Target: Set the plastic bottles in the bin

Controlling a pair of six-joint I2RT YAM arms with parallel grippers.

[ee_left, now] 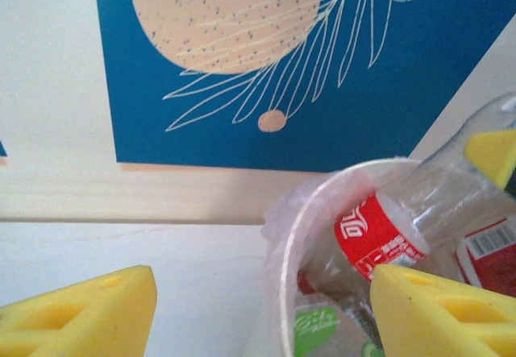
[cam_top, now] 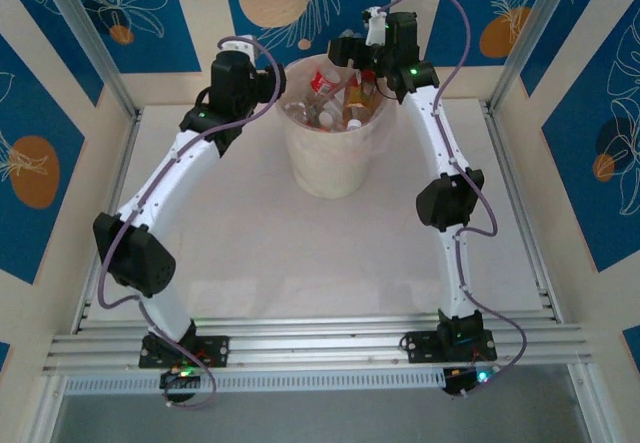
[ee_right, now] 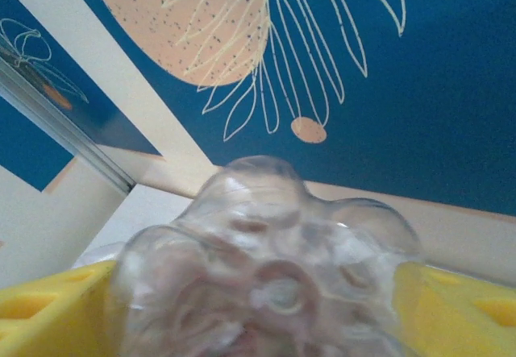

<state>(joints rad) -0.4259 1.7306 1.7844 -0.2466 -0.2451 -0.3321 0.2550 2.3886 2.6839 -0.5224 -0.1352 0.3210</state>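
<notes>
The left gripper (ee_left: 262,313) hangs with its two yellow foam fingers (ee_left: 81,317) spread wide, one to the left of the bin (ee_left: 284,292) and the other over its mouth. Inside the bin lies a bottle with a red label (ee_left: 379,240), and below it a bottle with a green label (ee_left: 318,329). Over the bin's right side a clear bottle (ee_left: 459,188) sits against another yellow pad (ee_left: 493,154). Behind the bin, a blue poster (ee_left: 387,107) hangs on the cream wall.

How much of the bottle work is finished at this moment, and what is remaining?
Done: several bottles already lie in the bin. In hand: the right gripper is closing on a clear bottle above the bin. The left gripper is open, holding nothing, beside the rim. Left: dropping that bottle in.
</notes>
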